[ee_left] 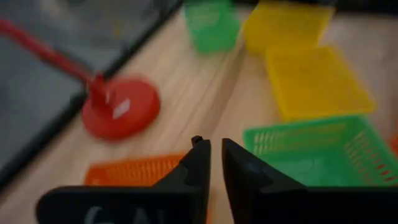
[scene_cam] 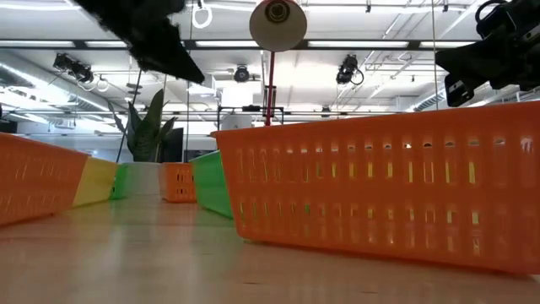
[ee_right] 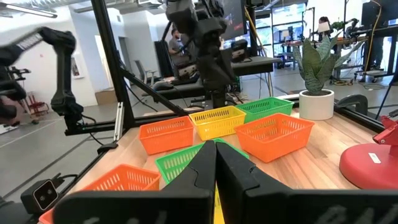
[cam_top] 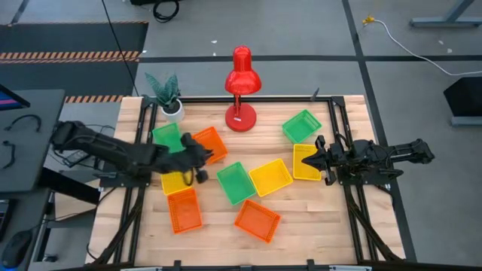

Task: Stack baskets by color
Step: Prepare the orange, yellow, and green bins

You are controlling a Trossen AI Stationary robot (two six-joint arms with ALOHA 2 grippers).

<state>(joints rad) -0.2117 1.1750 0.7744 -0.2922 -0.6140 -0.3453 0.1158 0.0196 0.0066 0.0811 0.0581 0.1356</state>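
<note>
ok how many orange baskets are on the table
3. One orange basket sits toward the plant side, right by the left gripper. Another lies near the front left edge. The third is front centre. None looks hidden.

Bright even overhead light, soft shadows, ceiling strip glare, left wrist view motion-blurred

Baskets (cam_top: 257, 220): thin mesh plastic, slight sheen, in orange, yellow and green. Table (cam_top: 301, 233): pale wood planks, smooth, satin. Lamp (cam_top: 242, 74): glossy red, base too. Both tools (cam_top: 202, 156) (cam_top: 317, 160): matt black.
</note>
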